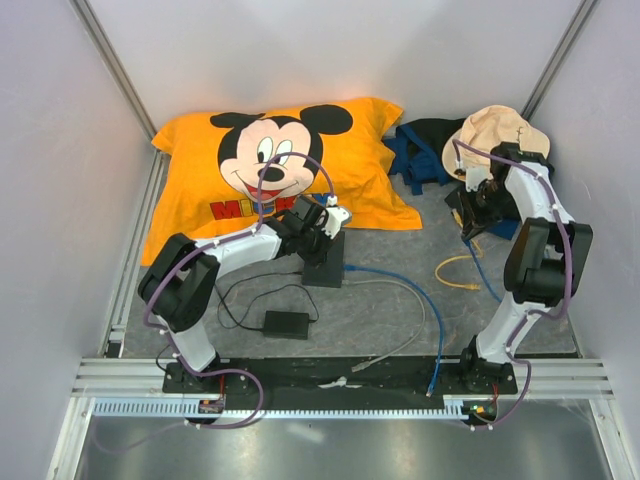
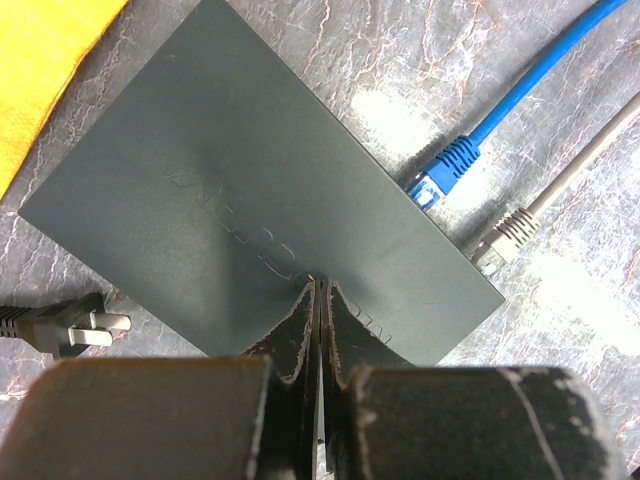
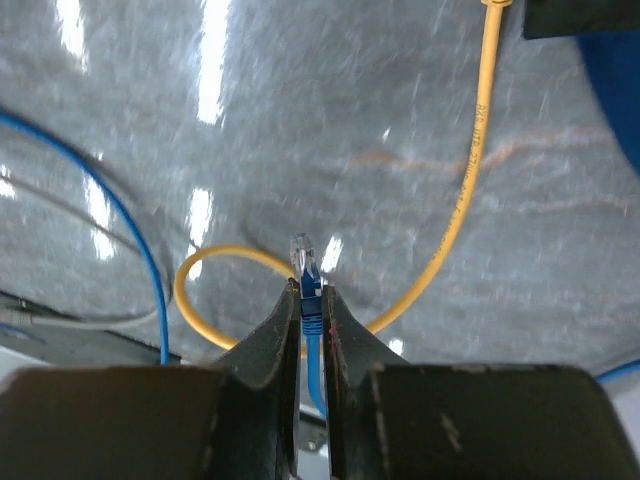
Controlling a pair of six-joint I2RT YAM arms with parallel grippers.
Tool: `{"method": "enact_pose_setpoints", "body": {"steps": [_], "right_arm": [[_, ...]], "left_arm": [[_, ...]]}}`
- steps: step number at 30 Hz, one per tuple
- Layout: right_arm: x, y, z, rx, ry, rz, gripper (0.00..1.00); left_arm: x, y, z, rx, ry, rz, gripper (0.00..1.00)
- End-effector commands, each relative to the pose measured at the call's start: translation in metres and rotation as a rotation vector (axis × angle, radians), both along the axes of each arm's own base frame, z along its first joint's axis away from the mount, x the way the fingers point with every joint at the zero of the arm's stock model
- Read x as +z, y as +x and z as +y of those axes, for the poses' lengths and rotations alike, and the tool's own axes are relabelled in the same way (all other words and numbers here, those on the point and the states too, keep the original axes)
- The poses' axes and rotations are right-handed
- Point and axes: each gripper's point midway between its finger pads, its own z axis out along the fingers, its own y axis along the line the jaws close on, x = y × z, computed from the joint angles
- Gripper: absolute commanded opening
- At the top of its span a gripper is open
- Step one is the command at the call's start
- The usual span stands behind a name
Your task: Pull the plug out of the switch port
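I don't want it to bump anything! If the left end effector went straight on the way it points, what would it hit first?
The switch. The left end effector, shut, aims right at its flat black top, close to the near edge. It may already be touching; the depth is hard to tell.

Blue plug (image 2: 445,167) and grey plug (image 2: 505,232) crowd the switch's (image 2: 230,190) port edge, pillow (image 1: 195,185) close behind

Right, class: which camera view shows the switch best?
The left wrist view: the switch looks large and clear, with blue plug and grey plug seated along one edge. The top external view shows it small, partly under the left gripper. The right wrist view does not show it.
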Motion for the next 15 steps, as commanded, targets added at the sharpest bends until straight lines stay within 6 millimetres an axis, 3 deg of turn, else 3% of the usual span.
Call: {"method": "enact_pose_setpoints", "body": {"steps": [1, 4, 6, 12, 15], "right_arm": [[-0.013, 0.045, 0.001, -0.050, 0.055, -0.081, 0.00], [-0.008, 0.071, 0.008, -0.043, 0.060, -0.121, 0.00], [-0.001, 0.082, 0.023, -0.001, 0.058, -0.146, 0.00], [-0.023, 0.081, 0.058, 0.080, 0.050, -0.086, 0.00], [-0.032, 0.079, 0.050, 0.069, 0.014, -0.062, 0.25]], "left_arm": [[-0.038, -0.018, 0.026, -0.030, 0.148, 0.056, 0.02], [-0.037, -0.018, 0.030, -0.033, 0.156, 0.042, 0.02], [-0.036, -0.019, 0.032, -0.035, 0.156, 0.032, 0.02], [-0.034, -0.019, 0.034, -0.042, 0.158, 0.021, 0.02], [-0.034, -0.018, 0.034, -0.044, 0.161, 0.018, 0.02]]}}
